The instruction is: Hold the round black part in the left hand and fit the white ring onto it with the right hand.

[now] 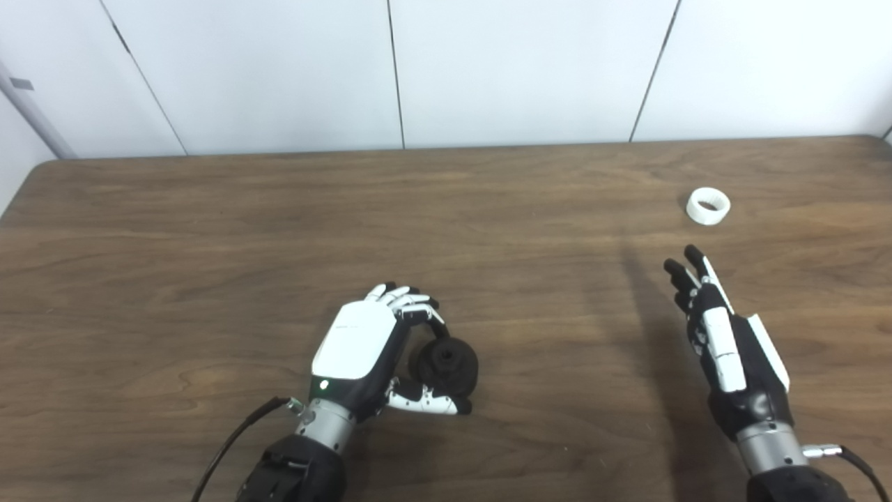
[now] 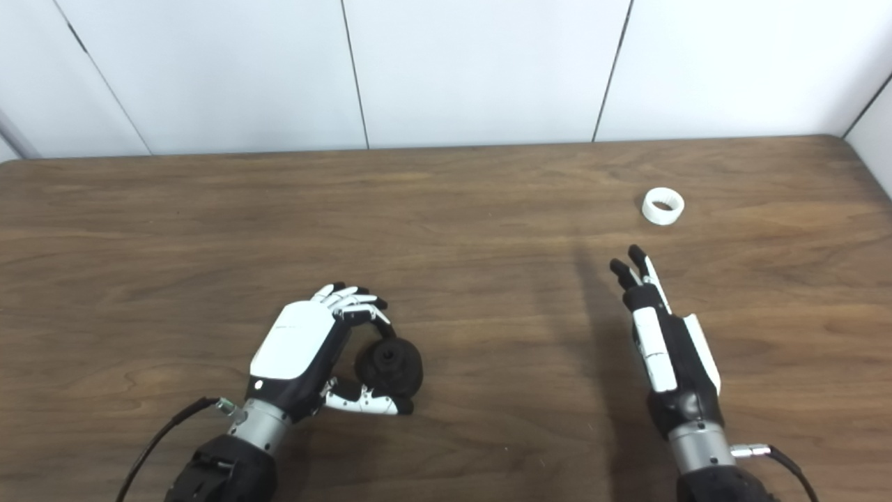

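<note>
Left hand (image 1: pixel 362 348) curled round the black part (image 1: pixel 446 362), fingers arched over the top, thumb tucked under the near side. Whether lifted or resting on the table (image 1: pixel 209 279), impossible to tell; looks low, just above or touching the wood. Bore of the part faces up and toward the right, away from the palm. Probably held so on purpose: leaves the open face clear for a ring coming in from the right side, with fingers kept off the seat.

Right hand (image 1: pixel 725 341) empty, fingers straight and close together, edge-on to the cameras, thumb side up. Points toward the far right of the table, roughly at the ring (image 1: pixel 708 206). Fingertips short of the ring, apart from it, nothing pinched.

Ring lying flat on the wood, opening up, near the far right corner, well apart from the black part. Flat and small, so likely awkward to pick from above without sliding; pinch across the rim between thumb and fingers seems the sensible way.

Judged stage: first half done or nearly so, part secured on the left; second half not yet begun, ring untouched. Next move calls for reaching farther forward, opening thumb from fingers, closing on the rim. Risk: nudging the ring away on the smooth tabletop.
</note>
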### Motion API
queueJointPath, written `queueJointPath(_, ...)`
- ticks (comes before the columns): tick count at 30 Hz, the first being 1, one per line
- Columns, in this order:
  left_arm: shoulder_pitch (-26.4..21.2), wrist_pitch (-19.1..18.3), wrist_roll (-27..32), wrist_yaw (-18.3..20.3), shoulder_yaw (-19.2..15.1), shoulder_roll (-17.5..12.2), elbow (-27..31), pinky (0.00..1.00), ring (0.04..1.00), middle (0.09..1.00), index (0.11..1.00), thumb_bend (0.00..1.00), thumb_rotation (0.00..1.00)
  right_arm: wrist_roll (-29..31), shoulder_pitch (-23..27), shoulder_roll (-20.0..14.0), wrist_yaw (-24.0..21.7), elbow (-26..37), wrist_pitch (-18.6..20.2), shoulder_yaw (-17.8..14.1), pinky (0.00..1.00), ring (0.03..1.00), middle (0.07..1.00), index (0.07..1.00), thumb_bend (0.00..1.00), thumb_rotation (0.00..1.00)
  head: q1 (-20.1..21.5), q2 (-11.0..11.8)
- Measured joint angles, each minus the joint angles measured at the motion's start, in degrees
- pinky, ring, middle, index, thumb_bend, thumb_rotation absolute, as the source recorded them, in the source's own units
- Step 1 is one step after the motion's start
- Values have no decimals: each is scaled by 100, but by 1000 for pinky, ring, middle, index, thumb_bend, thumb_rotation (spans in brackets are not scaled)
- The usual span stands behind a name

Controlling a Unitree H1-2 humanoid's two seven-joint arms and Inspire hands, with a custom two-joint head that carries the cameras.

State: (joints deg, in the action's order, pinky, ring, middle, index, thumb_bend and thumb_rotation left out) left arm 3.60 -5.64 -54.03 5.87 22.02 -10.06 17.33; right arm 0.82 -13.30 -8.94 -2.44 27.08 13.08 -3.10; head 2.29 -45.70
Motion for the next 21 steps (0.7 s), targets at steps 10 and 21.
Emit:
queueJointPath(10, 3, -4, 8, -55, 9, 3, -82, 949, 880, 797, 484, 525, 53, 19, 18, -4, 6, 104, 208, -54, 1000, 976, 938, 996, 592, 1000, -18, -70)
queueJointPath(21, -1, -61, 12, 7, 66, 32, -98, 942, 886, 795, 484, 525, 55, 87, 43, -9, 6, 185, 213, -112, 1000, 977, 939, 991, 584, 1000, 26, -114)
